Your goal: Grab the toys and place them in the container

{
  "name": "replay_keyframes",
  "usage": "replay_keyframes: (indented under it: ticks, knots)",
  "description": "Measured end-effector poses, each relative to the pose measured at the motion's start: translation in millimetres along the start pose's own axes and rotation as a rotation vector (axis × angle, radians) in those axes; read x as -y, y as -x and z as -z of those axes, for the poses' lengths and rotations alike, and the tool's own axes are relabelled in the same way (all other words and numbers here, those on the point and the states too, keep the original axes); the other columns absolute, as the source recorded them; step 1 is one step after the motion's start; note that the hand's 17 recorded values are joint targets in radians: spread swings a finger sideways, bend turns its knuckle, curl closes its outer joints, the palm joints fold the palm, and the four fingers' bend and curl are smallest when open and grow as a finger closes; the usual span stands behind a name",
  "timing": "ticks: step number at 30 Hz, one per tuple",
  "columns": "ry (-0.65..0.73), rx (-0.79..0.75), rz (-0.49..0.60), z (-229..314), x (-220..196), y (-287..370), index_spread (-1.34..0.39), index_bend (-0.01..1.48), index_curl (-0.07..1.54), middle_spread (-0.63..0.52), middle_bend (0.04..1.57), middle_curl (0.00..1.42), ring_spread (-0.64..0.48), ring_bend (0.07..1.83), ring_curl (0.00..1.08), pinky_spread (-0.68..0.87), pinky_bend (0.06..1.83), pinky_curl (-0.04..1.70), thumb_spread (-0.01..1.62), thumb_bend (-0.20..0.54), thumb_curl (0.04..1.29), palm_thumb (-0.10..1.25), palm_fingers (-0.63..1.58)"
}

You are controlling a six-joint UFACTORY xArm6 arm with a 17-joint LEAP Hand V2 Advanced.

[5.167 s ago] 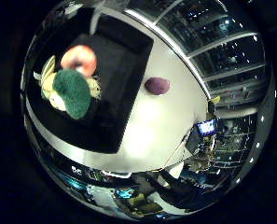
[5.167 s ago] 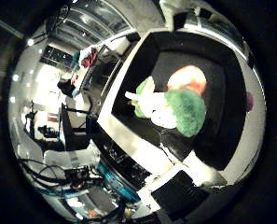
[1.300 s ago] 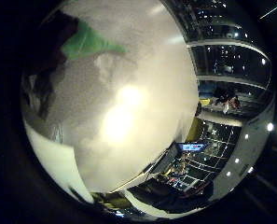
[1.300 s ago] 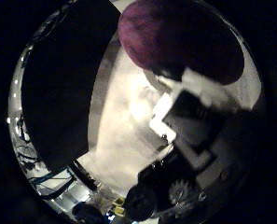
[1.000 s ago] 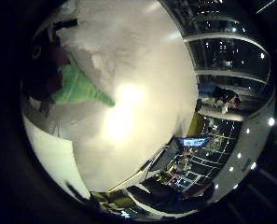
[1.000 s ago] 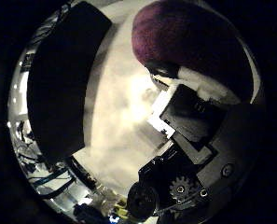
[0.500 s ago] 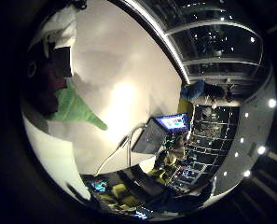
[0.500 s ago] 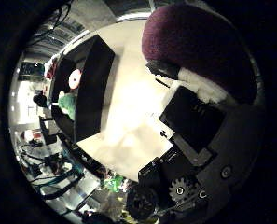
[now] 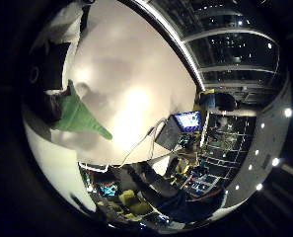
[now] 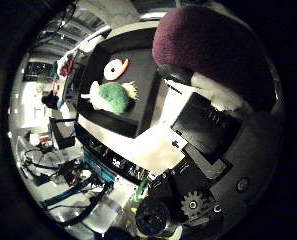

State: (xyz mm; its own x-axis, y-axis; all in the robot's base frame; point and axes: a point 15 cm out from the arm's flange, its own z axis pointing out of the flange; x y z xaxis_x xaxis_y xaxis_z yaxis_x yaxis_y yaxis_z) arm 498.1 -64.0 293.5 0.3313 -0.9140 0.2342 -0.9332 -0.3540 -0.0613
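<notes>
So the thumb-side view is filled at the upper right by a rounded, dark purple soft toy (image 10: 208, 50) sitting right up against the palm, with the white and black hand (image 10: 208, 125) curled around it, a finger wrapped against its underside. That's a proper grip, not just a touch. Further off from the hand in that same view is the black rectangular container (image 10: 123, 85) on the white table (image 10: 153, 145), and inside it a green and white plush toy (image 10: 113, 97) next to a pink-and-white rounded toy (image 10: 115, 69).

The little-finger-side view shows neither the container nor the toys in it. There you get a green pointed fabric piece (image 9: 79, 116) close to the palm, more of the bare tabletop, and a lit laptop screen (image 9: 188, 121) at its far edge.
</notes>
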Motion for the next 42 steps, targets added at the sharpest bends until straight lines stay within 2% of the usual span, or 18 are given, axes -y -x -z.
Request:
replay_keyframes:
  ticks: [8,17,19,20,21,22,23,25,28,32,35,42]
  knots:
    - [-0.027,0.057,0.058,5.8,41.7,111.7,-0.19,1.23,0.71,-0.1,1.4,0.64,-0.23,1.32,0.75,-0.2,1.09,1.21,1.06,-0.016,0.54,1.0,1.13]
    - [-0.1,0.101,0.094,-1.4,82.1,176.1,-0.19,1.21,0.7,-0.11,1.37,0.63,-0.22,1.31,0.75,-0.22,1.05,1.21,1.07,-0.022,0.54,0.98,1.13]
    - [-0.115,0.102,0.104,-1.4,87.5,185.2,-0.21,1.09,0.68,-0.11,1.33,0.61,-0.22,1.28,0.72,-0.25,1.01,1.15,1.05,-0.036,0.53,0.93,1.1]
    - [-0.114,0.102,0.106,-2.0,87.6,186.9,-0.24,0.96,0.65,-0.12,1.29,0.59,-0.23,1.27,0.7,-0.28,0.99,1.1,1.02,-0.039,0.53,0.9,1.03]
    - [-0.11,0.102,0.108,-2.4,86.7,187.7,-0.31,0.74,0.63,-0.16,1.15,0.56,-0.25,1.28,0.7,-0.35,1.05,1.06,0.99,-0.034,0.53,0.88,0.72]
    - [-0.104,0.1,0.111,-3.3,85.6,187.6,-0.37,0.59,0.57,-0.17,0.98,0.51,-0.26,1.25,0.68,-0.39,1.07,1.03,1.01,-0.017,0.52,0.9,0.44]
    - [-0.098,0.097,0.115,-4.0,84.0,186.2,-0.44,0.56,0.53,-0.17,0.82,0.45,-0.24,1.13,0.63,-0.34,0.98,1.01,1.02,-0.02,0.52,0.89,0.12]
    - [-0.078,0.095,0.126,-6.1,79.0,186.3,-0.49,0.52,0.45,-0.12,0.65,0.38,-0.1,0.84,0.5,-0.15,0.88,0.95,1.03,-0.023,0.51,0.88,-0.12]
    - [-0.051,0.093,0.132,-5.5,69.9,178.9,-0.51,0.35,0.37,-0.05,0.43,0.31,0.11,0.59,0.36,0.22,0.74,0.82,1.01,-0.024,0.5,0.87,-0.1]
    - [-0.058,0.094,0.114,0.8,66.6,164.0,-0.51,0.23,0.33,-0.01,0.31,0.29,0.18,0.49,0.3,0.42,0.64,0.69,1.0,-0.025,0.49,0.86,-0.04]
    - [-0.066,0.094,0.102,14.1,61.6,158.6,-0.51,0.19,0.33,0.01,0.25,0.29,0.2,0.44,0.28,0.49,0.58,0.61,1.0,-0.027,0.48,0.84,0.0]
    - [0.022,0.137,0.067,39.5,19.1,162.2,-0.5,0.19,0.33,0.02,0.19,0.3,0.21,0.35,0.25,0.52,0.5,0.5,1.0,-0.025,0.46,0.84,0.04]
